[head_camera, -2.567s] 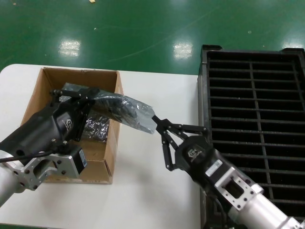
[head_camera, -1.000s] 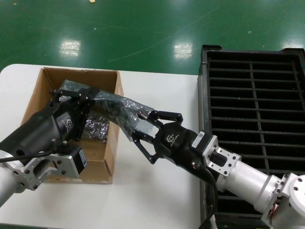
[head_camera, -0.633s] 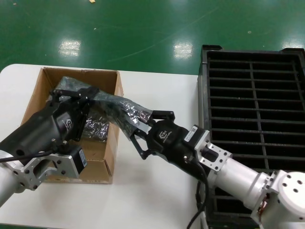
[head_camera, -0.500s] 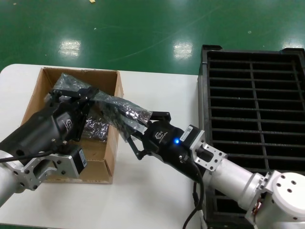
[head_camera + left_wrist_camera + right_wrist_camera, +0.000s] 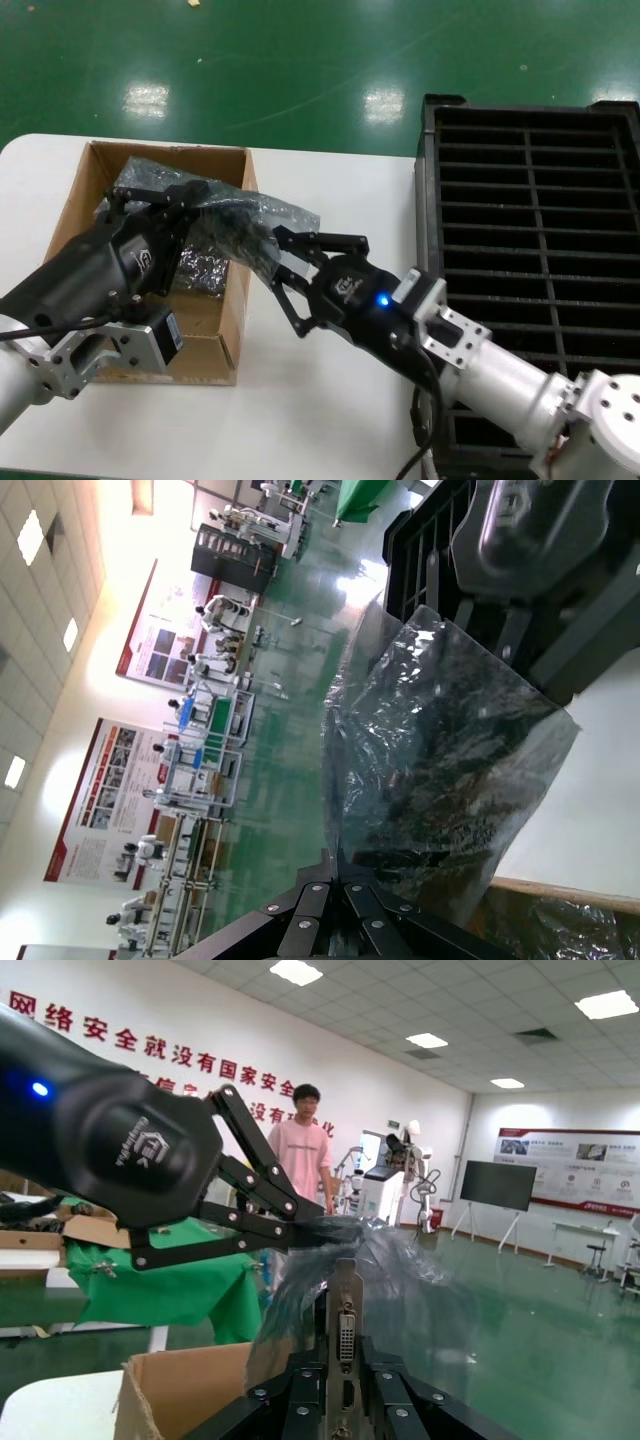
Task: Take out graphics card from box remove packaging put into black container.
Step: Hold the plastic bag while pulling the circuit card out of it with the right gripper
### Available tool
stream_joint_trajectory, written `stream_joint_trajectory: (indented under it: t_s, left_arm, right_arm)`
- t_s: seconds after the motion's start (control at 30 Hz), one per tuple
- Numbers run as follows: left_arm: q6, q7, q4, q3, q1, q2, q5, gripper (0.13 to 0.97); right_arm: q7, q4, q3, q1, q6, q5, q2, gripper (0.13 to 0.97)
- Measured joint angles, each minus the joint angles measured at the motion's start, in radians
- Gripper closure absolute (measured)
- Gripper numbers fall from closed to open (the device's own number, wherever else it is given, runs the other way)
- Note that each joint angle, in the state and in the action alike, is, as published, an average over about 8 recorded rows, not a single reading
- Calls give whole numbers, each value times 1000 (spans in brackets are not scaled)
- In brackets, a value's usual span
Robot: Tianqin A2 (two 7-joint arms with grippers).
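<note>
Left claw [image 5: 190,205] clenched on the packaging [image 5: 240,222] above the box [image 5: 150,262] — right claw [image 5: 285,275], beside that box, grips the graphics card [image 5: 344,1335].

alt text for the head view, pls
Both grippers hold a bagged graphics card over the edge of a cardboard box: left gripper clamps the bag, right gripper grips its free end. A black slotted crate sits right on the white table.

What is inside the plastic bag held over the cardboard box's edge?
A dark card shows through the bag, its silver bracket gripped by the right end effector. The left end effector covers the bag's far end.
</note>
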Motion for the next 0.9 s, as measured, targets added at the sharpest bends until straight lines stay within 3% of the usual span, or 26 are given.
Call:
stream_joint_trajectory:
  t_s: [0.63,0.9]
  left_arm:
    - [0,0,0,0,0,0,0,957]
    - [0,0,0,0,0,0,0,957]
  right_arm:
    - [91,248,63,-150,20,19,172,908]
    - [184,392,118,-236,60,11,305,908]
